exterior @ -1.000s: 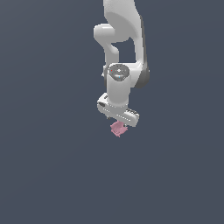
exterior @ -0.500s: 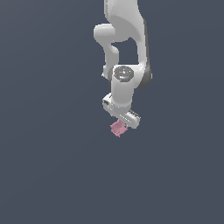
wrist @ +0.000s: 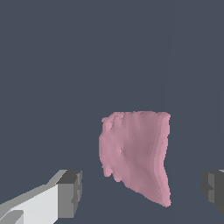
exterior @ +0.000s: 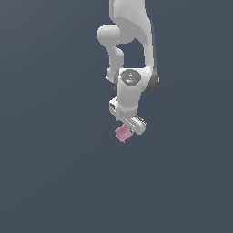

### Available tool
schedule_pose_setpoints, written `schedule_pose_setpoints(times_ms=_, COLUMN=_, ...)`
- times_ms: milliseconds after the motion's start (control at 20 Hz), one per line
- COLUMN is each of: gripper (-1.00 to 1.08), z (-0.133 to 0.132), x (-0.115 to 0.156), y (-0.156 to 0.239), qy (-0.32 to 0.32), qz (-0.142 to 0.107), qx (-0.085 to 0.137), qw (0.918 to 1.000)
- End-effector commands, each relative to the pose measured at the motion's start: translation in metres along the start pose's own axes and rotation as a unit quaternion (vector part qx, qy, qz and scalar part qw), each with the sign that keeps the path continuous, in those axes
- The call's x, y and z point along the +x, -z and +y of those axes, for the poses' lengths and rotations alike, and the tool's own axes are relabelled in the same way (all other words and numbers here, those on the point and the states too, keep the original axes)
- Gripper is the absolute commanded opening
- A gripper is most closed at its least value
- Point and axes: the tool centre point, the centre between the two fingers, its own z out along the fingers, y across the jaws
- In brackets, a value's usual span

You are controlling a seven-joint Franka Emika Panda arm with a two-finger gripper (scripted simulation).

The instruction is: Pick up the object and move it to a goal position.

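**A:** ok so where's the lump (exterior: 122,133) at right now? All I get from the exterior view is a pink blob under the white arm (exterior: 132,54).

**B:** yeah that's it. It sits right below the gripper (exterior: 129,125), peeking out on the exterior view's left of the gripper's lower edge. The arm comes down from the top of the frame, bends at the wrist, and the gripper body is tilted, slanting down toward the exterior view's right.

**A:** is it grabbed or what?

**B:** nope, gripper's spread wide. In the wrist view you can see both dark pads (wrist: 70,194), one on each side of the frame, and the lump (wrist: 136,153) is between them with clear gaps on both sides. Neither pad touches it. It's closer to one pad than the other, not centred.

**A:** what's the lump look like up close?

**B:** pink, blocky, kind of a wedge. Broad flat-ish edge on one end, tapering to a point at the other, with bumpy ridges along one side. Way smaller than the gripper in the exterior view.

**A:** is it on the desk or lifted?

**B:** honestly can't tell. The background is just flat dark grey-blue everywhere in both views, no shadow or edge to judge height from. All I'd commit to is that it's between the open fingers and untouched.
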Motion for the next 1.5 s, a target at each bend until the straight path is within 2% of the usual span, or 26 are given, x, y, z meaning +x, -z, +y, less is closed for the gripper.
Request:
schedule_pose_setpoints(times_ms=0, gripper=1.0, z=0.0, x=0.0, y=0.0, qy=0.0, qz=0.0, qx=0.0, qw=1.0)
schedule_pose_setpoints(times_ms=900, gripper=1.0, z=0.0, x=0.0, y=-0.05, qy=-0.002, qz=0.0, qx=0.0, qw=1.0)
schedule_pose_setpoints(times_ms=950, gripper=-1.0, z=0.0, x=0.0, y=-0.05, qy=-0.002, qz=0.0, qx=0.0, qw=1.0)
schedule_pose_setpoints(times_ms=1450, gripper=-1.0, z=-0.001, x=0.0, y=-0.049, qy=-0.002, qz=0.001, qx=0.001, qw=1.0)
